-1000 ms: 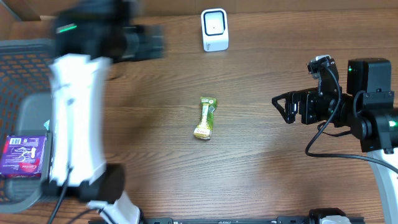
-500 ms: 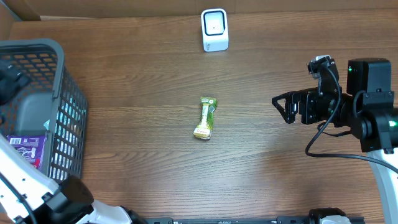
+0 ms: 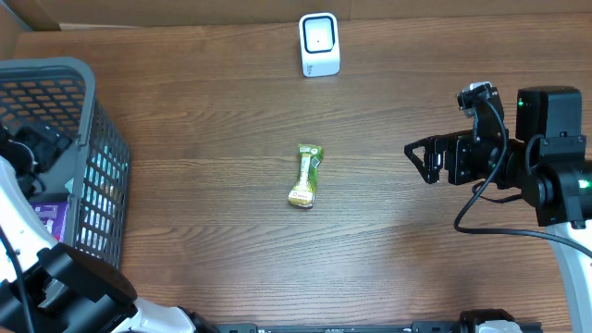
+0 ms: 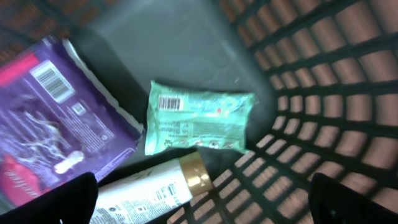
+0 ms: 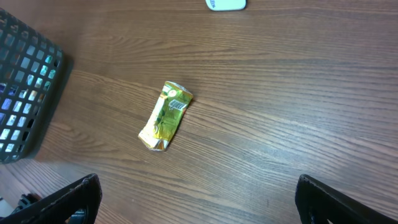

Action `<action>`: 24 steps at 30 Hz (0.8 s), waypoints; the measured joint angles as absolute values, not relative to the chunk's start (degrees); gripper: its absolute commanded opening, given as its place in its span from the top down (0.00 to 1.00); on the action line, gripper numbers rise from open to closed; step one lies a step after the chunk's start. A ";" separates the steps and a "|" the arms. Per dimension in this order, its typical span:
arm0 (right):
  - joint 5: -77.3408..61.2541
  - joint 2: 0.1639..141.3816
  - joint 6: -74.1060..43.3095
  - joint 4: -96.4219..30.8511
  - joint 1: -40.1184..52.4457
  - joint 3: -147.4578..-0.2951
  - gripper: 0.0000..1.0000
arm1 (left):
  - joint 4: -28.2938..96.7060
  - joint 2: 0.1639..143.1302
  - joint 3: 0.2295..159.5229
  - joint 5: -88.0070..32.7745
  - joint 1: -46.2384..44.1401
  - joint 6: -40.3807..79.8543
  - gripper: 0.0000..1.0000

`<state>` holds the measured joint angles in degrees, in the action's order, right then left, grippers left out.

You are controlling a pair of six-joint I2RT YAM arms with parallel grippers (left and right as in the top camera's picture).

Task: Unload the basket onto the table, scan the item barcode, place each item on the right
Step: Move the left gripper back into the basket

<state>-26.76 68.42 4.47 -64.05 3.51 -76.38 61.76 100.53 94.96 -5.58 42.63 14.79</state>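
Observation:
A small yellow-green snack packet (image 3: 307, 175) lies alone mid-table, also seen in the right wrist view (image 5: 166, 115). The white barcode scanner (image 3: 319, 43) stands at the far edge. My left gripper (image 4: 202, 208) is open inside the grey basket (image 3: 88, 120), above a mint-green packet (image 4: 196, 124) with its barcode facing up, a purple packet (image 4: 50, 118) and a white tube with a gold cap (image 4: 149, 193). It touches none of them. My right gripper (image 3: 421, 159) hangs open and empty well to the right of the snack packet.
The basket's mesh wall (image 4: 323, 93) rises close on the right side of my left gripper. In the right wrist view the basket's corner (image 5: 25, 87) shows at the left. A cardboard wall (image 3: 185, 11) borders the table's far side.
My left arm has swung off the table's left side and dropped into the basket. The right arm and the snack packet have not moved.

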 measured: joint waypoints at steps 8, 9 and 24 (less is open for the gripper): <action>-26.76 68.42 4.49 -64.03 3.53 -76.38 0.00 | 46.48 100.53 80.62 -6.52 41.82 13.63 0.00; -26.79 68.42 4.49 -64.03 3.53 -76.40 0.00 | 44.51 100.53 78.81 -6.68 41.58 13.32 0.00; -26.76 68.42 4.47 -63.94 3.53 -76.38 0.00 | 28.75 100.55 66.02 -6.39 41.28 12.16 0.00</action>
<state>-26.76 68.42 4.47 -63.94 3.53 -76.38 28.75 100.55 66.02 -6.39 41.28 12.16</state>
